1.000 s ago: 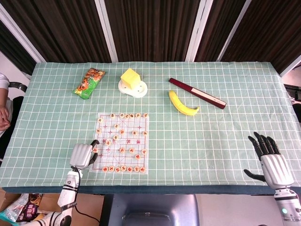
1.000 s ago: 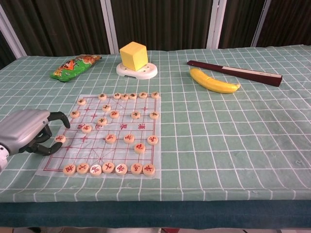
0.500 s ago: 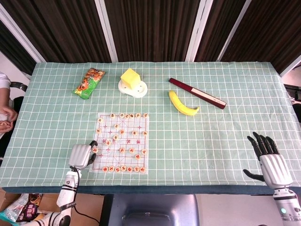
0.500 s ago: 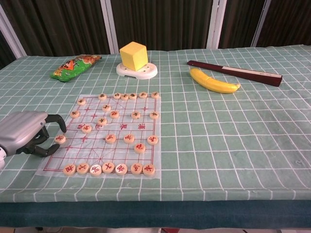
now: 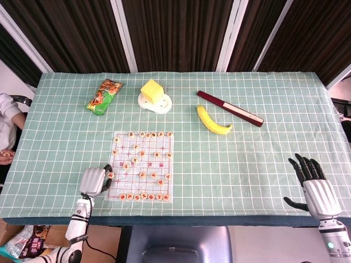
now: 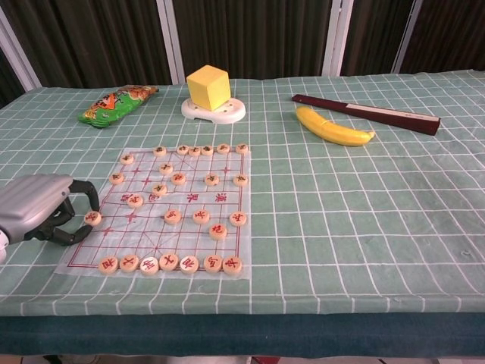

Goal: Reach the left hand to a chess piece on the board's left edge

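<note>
A clear chess board (image 5: 129, 141) (image 6: 144, 231) lies on the green checked cloth with several round wooden pieces on it. One piece (image 5: 110, 175) (image 6: 92, 218) sits on the board's left edge, near the front. My left hand (image 5: 92, 181) (image 6: 36, 207) rests just left of the board. It is curled toward that piece, with a fingertip touching the piece from above and the thumb just short of it. The piece still lies flat on the board. My right hand (image 5: 316, 190) hovers at the table's front right with its fingers spread and nothing in it.
At the back of the table lie a snack bag (image 5: 104, 96) (image 6: 117, 103), a yellow block on a white dish (image 5: 154, 95) (image 6: 210, 89), a banana (image 5: 213, 121) (image 6: 333, 127) and a dark red box (image 5: 230, 108) (image 6: 367, 113). A person's arm (image 5: 6, 123) shows at the left edge.
My left hand has slid slightly toward the table front and its finger has curled down onto the left-edge piece. My right hand has barely moved.
</note>
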You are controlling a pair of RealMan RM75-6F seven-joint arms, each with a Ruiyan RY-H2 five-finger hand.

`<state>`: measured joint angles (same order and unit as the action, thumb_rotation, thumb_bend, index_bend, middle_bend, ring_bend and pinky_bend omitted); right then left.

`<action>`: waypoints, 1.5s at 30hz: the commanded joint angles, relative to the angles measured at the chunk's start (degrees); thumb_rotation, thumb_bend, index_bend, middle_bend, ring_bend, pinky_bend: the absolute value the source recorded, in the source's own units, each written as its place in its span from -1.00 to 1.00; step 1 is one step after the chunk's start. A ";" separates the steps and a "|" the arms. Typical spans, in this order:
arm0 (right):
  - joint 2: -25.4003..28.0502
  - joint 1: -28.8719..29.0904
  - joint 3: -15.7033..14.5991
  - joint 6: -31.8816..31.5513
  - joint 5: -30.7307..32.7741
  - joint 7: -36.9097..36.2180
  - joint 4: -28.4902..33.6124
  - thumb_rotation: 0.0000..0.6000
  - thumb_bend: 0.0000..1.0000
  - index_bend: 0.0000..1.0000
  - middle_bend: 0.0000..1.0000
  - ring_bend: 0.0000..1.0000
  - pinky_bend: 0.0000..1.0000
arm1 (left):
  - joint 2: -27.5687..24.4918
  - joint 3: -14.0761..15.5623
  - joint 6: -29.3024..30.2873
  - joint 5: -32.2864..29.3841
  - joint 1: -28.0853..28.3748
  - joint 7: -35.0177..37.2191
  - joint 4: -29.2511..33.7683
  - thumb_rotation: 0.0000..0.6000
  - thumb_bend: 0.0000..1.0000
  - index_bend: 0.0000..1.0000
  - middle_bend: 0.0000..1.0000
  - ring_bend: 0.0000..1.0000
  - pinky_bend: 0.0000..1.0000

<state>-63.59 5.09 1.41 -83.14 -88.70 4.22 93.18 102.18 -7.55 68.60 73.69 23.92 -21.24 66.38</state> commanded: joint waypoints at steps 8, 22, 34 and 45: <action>-0.05 0.00 -0.06 0.03 -0.04 0.14 0.02 1.00 -0.57 -1.00 -1.00 -1.00 -1.00 | -0.85 -1.34 1.08 0.37 0.57 1.51 1.13 1.00 -0.34 0.08 1.00 1.00 1.00; -0.09 0.04 -0.04 0.17 0.13 0.34 0.06 1.00 -0.57 -1.00 -1.00 -1.00 -1.00 | -0.29 -4.22 -1.01 -2.85 3.49 -1.32 0.82 1.00 -0.33 0.03 1.00 1.00 1.00; -0.09 -0.15 -0.13 -0.07 0.08 0.52 0.14 1.00 -0.57 -1.00 -1.00 -1.00 -1.00 | 1.88 -3.80 -2.17 -3.79 4.29 -0.42 -3.43 1.00 -0.33 -0.10 1.00 1.00 1.00; 0.05 -0.23 -0.04 -0.25 0.10 0.07 0.11 1.00 -0.57 -1.00 -1.00 -1.00 -1.00 | 0.34 -3.73 -0.50 -2.90 4.07 0.78 -0.44 1.00 -0.33 -0.57 1.00 1.00 1.00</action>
<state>-63.54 4.87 1.37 -83.40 -88.60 4.30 93.29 103.08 -11.32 67.51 70.43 28.17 -20.56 65.03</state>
